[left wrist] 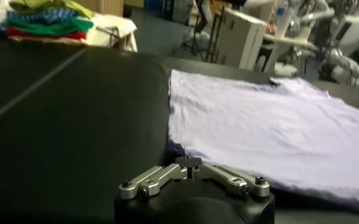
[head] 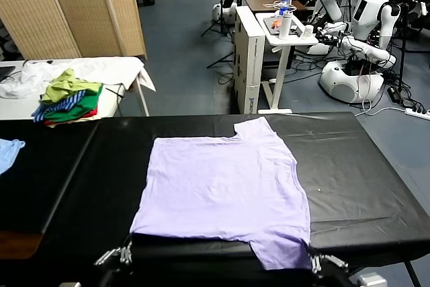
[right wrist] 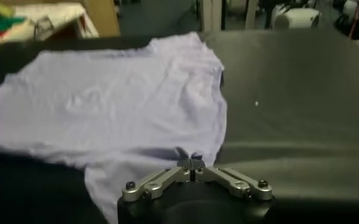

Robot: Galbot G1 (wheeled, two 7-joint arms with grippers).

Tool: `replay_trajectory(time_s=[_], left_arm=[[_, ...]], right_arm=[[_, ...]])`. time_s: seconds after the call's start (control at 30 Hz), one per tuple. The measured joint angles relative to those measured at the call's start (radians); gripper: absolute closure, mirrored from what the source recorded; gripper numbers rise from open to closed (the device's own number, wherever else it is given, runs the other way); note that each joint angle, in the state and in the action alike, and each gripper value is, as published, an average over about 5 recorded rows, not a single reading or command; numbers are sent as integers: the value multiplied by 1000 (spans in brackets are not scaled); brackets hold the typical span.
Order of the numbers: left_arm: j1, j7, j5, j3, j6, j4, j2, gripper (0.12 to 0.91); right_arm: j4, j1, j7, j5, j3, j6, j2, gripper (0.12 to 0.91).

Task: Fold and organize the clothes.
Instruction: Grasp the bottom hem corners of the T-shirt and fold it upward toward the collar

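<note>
Lying flat across the black table (head: 349,186), the T-shirt (head: 222,186) looks thin, light and limp, likely to sag and drag when lifted, so I'd take it by a hem corner or sleeve edge, both hands at once. Both grippers sit at the near table edge, pinched closed on the cloth: left gripper (left wrist: 191,162) by the shirt's near left corner, right gripper (right wrist: 192,159) over the near sleeve. The head view shows the far sleeve's outline and the garment pile (head: 67,99); wrist views show the pile too, and fingertips gripping cloth.
</note>
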Motion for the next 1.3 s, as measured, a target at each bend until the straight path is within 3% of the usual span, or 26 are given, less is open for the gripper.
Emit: replay_trajectory(time_s=[0.23, 0.77, 1.3], left_arm=[[-73, -7, 1, 5, -24, 37, -1, 885], [-286, 6, 36, 53, -49, 184, 94, 885], [-407, 7, 30, 69, -45, 329, 193, 885]], right_arm=[[-119, 203, 18, -20, -103, -13, -41, 886], [-330, 486, 31, -100, -322, -19, -36, 886], [-409, 570, 31, -109, -380, -34, -15, 885]])
